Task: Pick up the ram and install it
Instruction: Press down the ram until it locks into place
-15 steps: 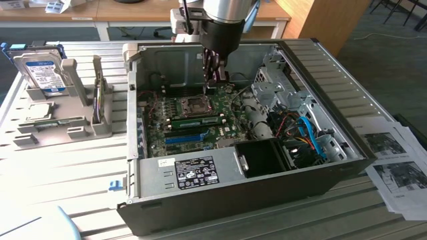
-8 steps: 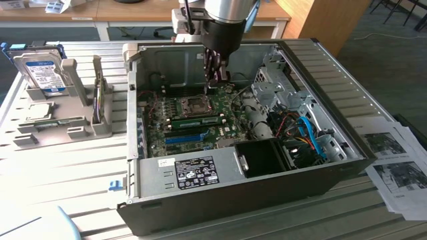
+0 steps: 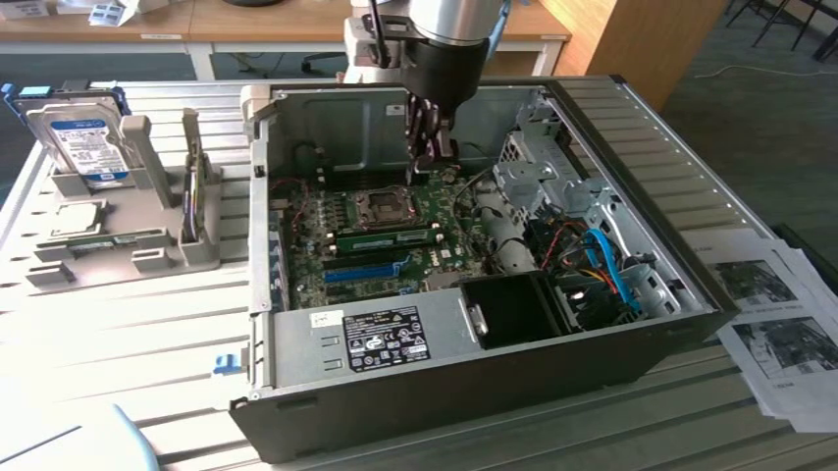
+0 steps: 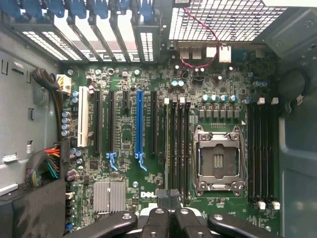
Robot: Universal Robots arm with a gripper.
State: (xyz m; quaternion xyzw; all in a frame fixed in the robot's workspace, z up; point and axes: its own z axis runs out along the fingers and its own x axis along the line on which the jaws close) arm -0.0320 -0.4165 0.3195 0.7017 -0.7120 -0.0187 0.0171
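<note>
The ram (image 3: 387,238) is a thin green strip standing on edge in a black slot of the motherboard (image 3: 445,257), between the CPU socket (image 3: 384,206) and the long blue slot (image 3: 360,272). My gripper (image 3: 429,169) hangs inside the open computer case (image 3: 524,343), above the board's far side and apart from the ram. Its fingers are shut with nothing between them. In the wrist view the gripper (image 4: 168,194) points down at the end of the black memory slots (image 4: 177,144) beside the CPU socket (image 4: 218,161). I cannot pick the ram out from straight above.
A blue-labelled hard drive (image 3: 81,142) stands in a grey holder (image 3: 118,250) at the exterior view's left. Drive cages (image 3: 544,172) and blue and red cables (image 3: 596,265) crowd the case's right side. Printed sheets (image 3: 772,324) lie on the table at the right.
</note>
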